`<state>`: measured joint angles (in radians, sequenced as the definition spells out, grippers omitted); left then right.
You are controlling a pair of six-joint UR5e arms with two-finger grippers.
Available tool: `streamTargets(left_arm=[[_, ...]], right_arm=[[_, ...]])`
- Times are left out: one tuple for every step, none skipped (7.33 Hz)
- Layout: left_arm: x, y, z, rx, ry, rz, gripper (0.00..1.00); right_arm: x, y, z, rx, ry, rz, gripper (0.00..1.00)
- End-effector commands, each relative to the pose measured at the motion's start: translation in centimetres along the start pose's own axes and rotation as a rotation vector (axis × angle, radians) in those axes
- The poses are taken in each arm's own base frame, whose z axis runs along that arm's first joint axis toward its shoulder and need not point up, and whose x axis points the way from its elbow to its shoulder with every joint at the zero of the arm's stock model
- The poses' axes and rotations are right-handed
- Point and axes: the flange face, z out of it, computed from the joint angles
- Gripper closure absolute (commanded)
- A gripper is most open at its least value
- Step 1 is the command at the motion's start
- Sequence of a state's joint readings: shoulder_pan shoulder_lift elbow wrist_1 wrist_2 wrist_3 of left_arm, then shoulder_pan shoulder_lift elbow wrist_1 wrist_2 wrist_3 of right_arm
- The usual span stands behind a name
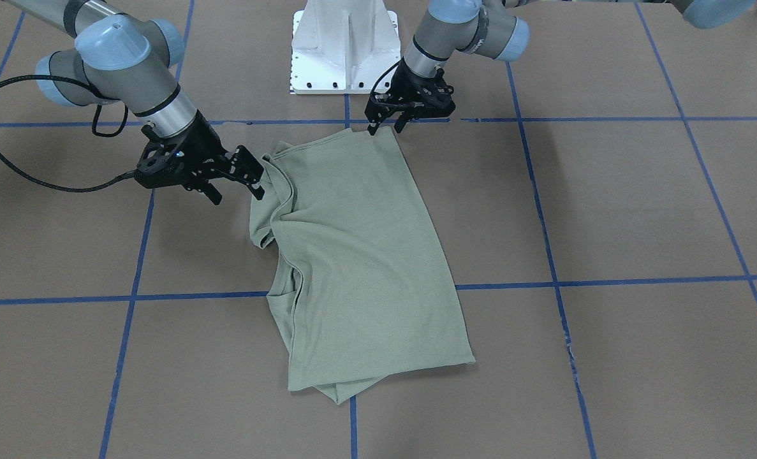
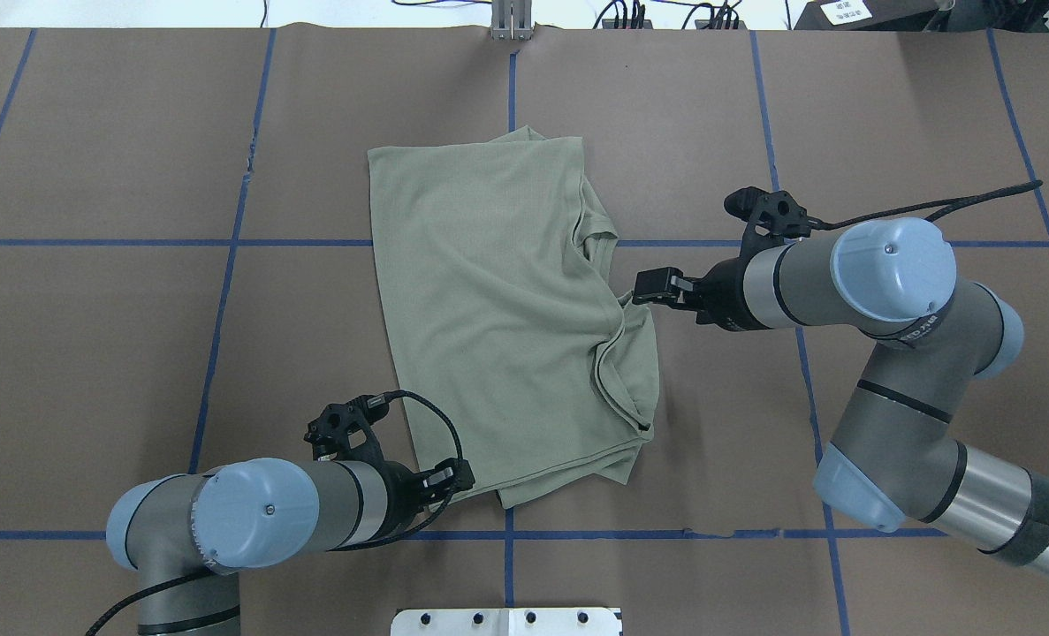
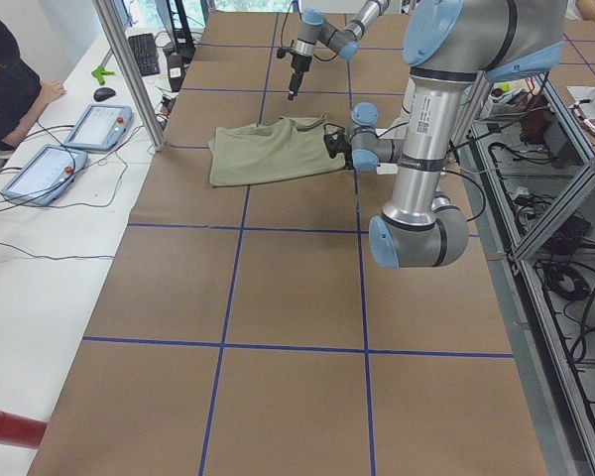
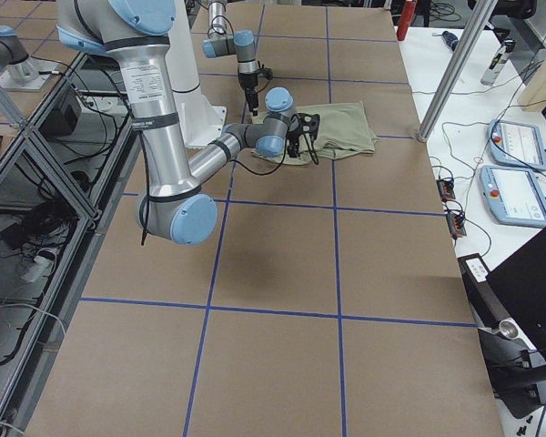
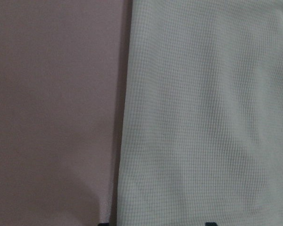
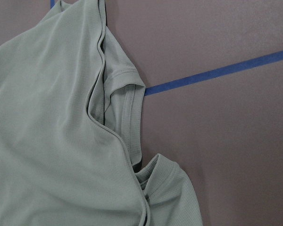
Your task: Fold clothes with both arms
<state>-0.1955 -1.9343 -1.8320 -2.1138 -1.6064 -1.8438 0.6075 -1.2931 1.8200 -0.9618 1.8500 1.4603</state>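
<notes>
The pale sage-green shirt (image 1: 365,255) (image 2: 489,309) lies folded lengthwise on the brown table, with a ribbed hem and folded layers bunched along one long side (image 6: 127,103). My left gripper (image 1: 385,129) (image 2: 460,481) is open just above the shirt's corner nearest the robot base. Its wrist view shows the knit fabric (image 5: 203,117) close below, with nothing gripped. My right gripper (image 1: 238,194) (image 2: 648,287) is open beside the bunched side edge, a little off the cloth and holding nothing. The neck tag and logo are hidden.
The white pedestal base (image 1: 344,44) stands just behind the shirt. Blue tape lines (image 2: 224,300) grid the table. A person (image 3: 5,79) sits at a side bench with control tablets (image 3: 94,124) beyond a metal post (image 3: 129,69).
</notes>
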Motion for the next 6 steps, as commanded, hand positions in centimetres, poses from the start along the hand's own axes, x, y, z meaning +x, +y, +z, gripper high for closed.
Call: streamTargets(left_arm=[[0.00, -0.05, 0.01, 0.001, 0.000, -0.002, 0.32], [-0.06, 0.02, 0.10, 0.000, -0.002, -0.001, 0.32], [-0.11, 0.01, 0.16, 0.001, -0.003, -0.001, 0.32], [0.11, 0.06, 0.39, 0.001, -0.003, -0.001, 0.32], [0.11, 0.15, 0.63, 0.000, -0.005, -0.001, 0.32], [0.07, 0.13, 0.70, 0.000, -0.007, -0.001, 0.32]], right_arm=[[-0.03, 0.01, -0.03, 0.000, -0.001, 0.000, 0.00], [-0.03, 0.01, -0.03, 0.000, -0.001, 0.000, 0.00], [-0.03, 0.01, -0.03, 0.000, -0.001, 0.000, 0.00], [-0.01, 0.01, -0.02, 0.000, 0.001, 0.000, 0.00], [0.08, 0.01, 0.00, 0.000, 0.002, 0.001, 0.00], [0.08, 0.01, 0.00, 0.000, 0.002, 0.001, 0.00]])
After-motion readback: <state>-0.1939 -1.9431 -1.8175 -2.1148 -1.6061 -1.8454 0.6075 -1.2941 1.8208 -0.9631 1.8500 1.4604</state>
